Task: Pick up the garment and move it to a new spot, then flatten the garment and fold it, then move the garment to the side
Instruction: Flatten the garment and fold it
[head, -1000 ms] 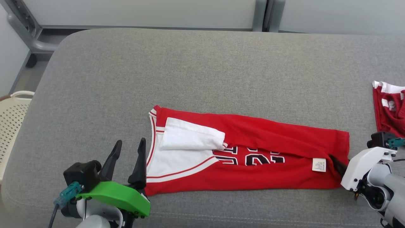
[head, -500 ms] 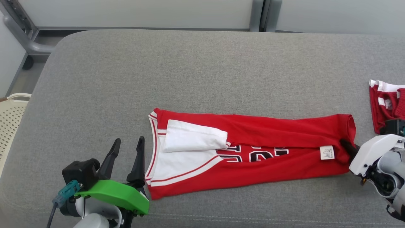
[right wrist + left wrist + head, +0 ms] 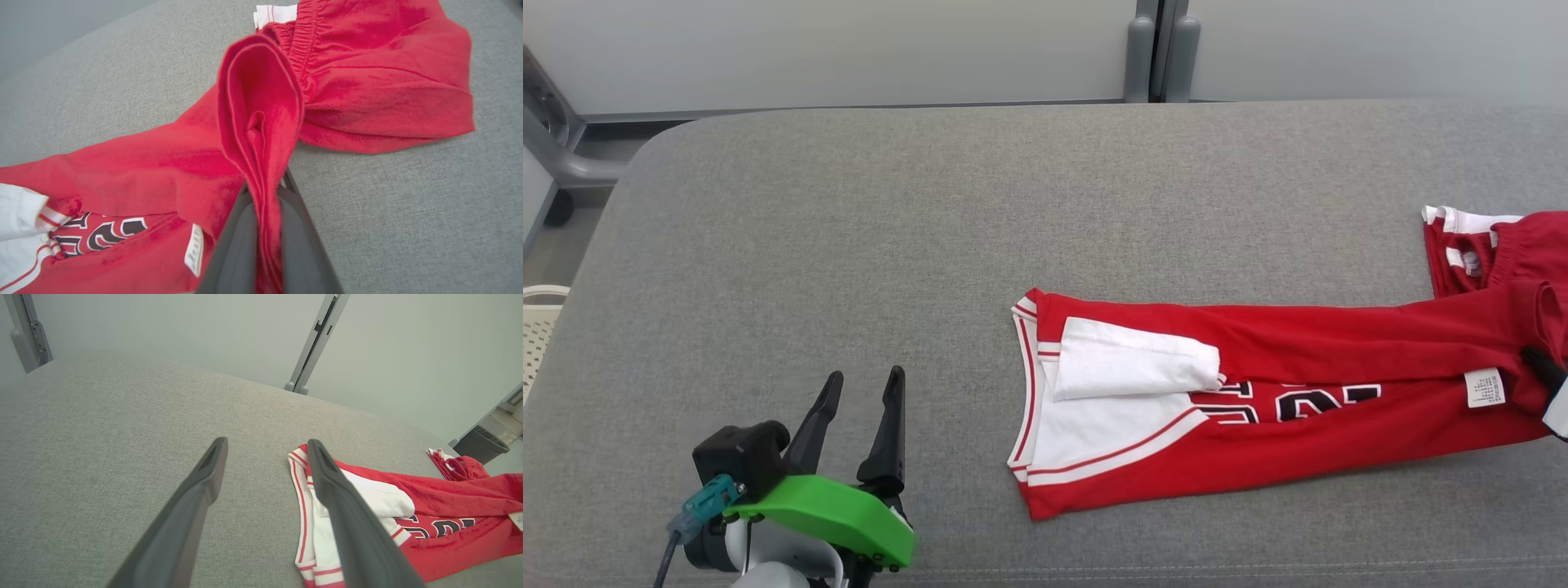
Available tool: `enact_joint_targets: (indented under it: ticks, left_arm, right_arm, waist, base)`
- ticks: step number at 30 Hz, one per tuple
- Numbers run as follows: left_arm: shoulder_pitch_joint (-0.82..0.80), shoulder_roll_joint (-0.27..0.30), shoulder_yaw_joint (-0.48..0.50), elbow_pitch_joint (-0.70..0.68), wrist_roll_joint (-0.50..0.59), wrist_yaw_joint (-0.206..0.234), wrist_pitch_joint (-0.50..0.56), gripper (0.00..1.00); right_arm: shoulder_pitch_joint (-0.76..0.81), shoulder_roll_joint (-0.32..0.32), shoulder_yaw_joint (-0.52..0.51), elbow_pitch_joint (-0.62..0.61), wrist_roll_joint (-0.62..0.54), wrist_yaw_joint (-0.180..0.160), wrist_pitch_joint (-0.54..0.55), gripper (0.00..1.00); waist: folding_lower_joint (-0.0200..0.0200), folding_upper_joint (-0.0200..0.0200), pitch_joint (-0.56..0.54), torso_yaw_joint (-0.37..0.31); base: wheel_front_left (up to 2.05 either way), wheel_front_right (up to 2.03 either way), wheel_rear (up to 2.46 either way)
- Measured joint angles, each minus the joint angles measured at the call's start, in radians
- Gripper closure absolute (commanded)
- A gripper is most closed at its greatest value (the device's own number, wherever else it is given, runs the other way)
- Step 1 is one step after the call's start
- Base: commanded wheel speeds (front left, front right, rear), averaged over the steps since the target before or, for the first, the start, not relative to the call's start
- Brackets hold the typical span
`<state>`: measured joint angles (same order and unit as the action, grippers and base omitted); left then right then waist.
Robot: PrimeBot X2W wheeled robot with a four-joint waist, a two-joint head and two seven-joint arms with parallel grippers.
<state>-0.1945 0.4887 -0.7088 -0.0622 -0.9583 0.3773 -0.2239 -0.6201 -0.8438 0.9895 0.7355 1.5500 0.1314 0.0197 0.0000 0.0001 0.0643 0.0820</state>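
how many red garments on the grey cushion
2. The folded jersey lies centre-right on the grey cushion, its right end pinched in the right gripper. The red shorts lie bunched at the far right, partly cut off by the frame; more may lie beyond.

The jersey [image 3: 1258, 457]'s black number [image 3: 1290, 402] is half covered by its folded upper layer, and its label [image 3: 1483, 387]'s print is too small to read. At the jersey's hem, the right claw [image 3: 1538, 362] and the red shorts [image 3: 1523, 245] run off the picture's edge.
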Motion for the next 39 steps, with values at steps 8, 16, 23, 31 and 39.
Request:
enact_joint_targets:
  ticks: [8, 16, 23, 31, 39]
  left_arm:
    - [0.008, -0.003, -0.009, 0.002, -0.001, 0.0, 0.004, 0.0]
    - [0.016, -0.008, -0.021, 0.005, -0.005, 0.0, 0.011, 0.0]
    - [0.021, -0.014, -0.024, 0.005, -0.009, -0.007, 0.01, 0.0]
    - [0.016, -0.016, -0.02, 0.003, -0.007, -0.016, 0.003, 0.0]
    - [-0.003, -0.03, -0.033, 0.007, -0.002, -0.024, 0.008, 0.0]
  right_arm:
    - [-0.005, 0.017, 0.004, -0.019, -0.009, 0.0, 0.014, 1.0]
    - [-0.009, 0.046, -0.008, -0.154, 0.029, 0.0, 0.041, 1.0]
    - [-0.021, 0.079, -0.011, -0.278, 0.056, -0.001, 0.07, 1.0]
    - [-0.083, 0.197, 0.045, -0.236, 0.017, -0.001, 0.119, 1.0]
    - [-0.147, 0.415, 0.075, -0.021, 0.007, -0.001, 0.158, 1.0]
  waist:
    - [0.0, 0.0, -0.024, -0.031]
    - [0.0, 0.0, -0.055, -0.042]
    - [0.0, 0.0, -0.072, -0.022]
    - [0.0, 0.0, -0.08, 0.025]
    - [0.0, 0.0, -0.086, 0.088]
  base:
    - [0.0, 0.0, 0.0]
    - [0.0, 0.0, 0.0]
    - [0.0, 0.0, 0.0]
    - [0.0, 0.0, 0.0]
    - [0.0, 0.0, 0.0]
